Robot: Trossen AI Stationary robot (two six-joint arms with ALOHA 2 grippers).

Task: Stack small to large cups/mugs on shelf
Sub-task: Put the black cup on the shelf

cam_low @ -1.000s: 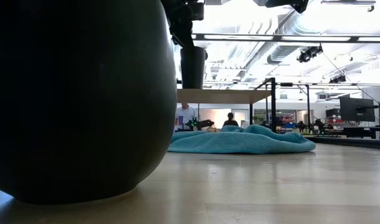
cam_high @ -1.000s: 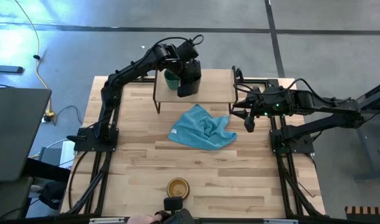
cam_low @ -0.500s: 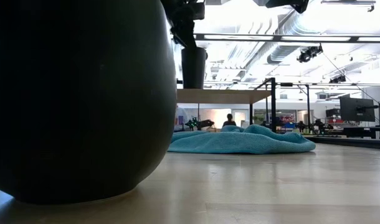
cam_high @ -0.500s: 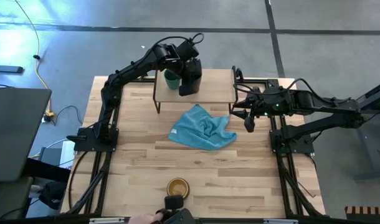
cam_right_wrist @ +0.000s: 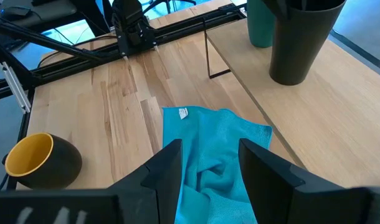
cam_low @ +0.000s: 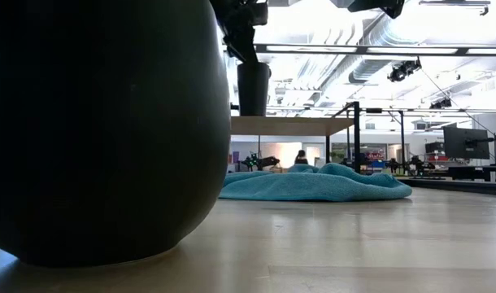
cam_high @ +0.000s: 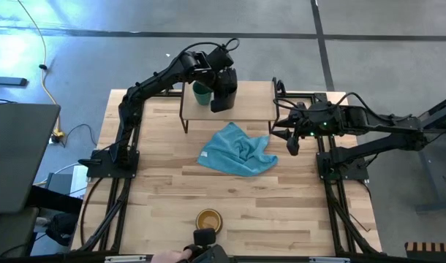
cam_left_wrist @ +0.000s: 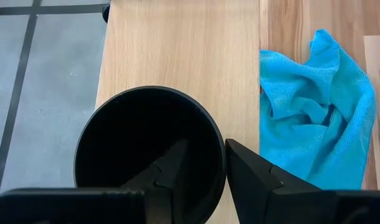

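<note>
One finger inside its rim, the left end effector (cam_left_wrist: 199, 177) grips the tall black plastic cup (cam_high: 222, 97) on the light-wood shelf (cam_high: 245, 102); seat it flat beside the small teal cup (cam_high: 201, 93), then release; right end effector (cam_right_wrist: 209, 165) idles open.

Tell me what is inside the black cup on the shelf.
One finger of the left end effector reaches inside the tall black plastic cup, gripping its rim; the dark bottom is unreadable.

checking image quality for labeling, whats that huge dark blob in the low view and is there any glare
Low view: the blob is the dark mug, so near the lens it is a featureless silhouette; the ceiling lights behind are blown out white. High view: pale glare on the floor at upper left. Left wrist view: the black cup interior is pure shadow.
</note>
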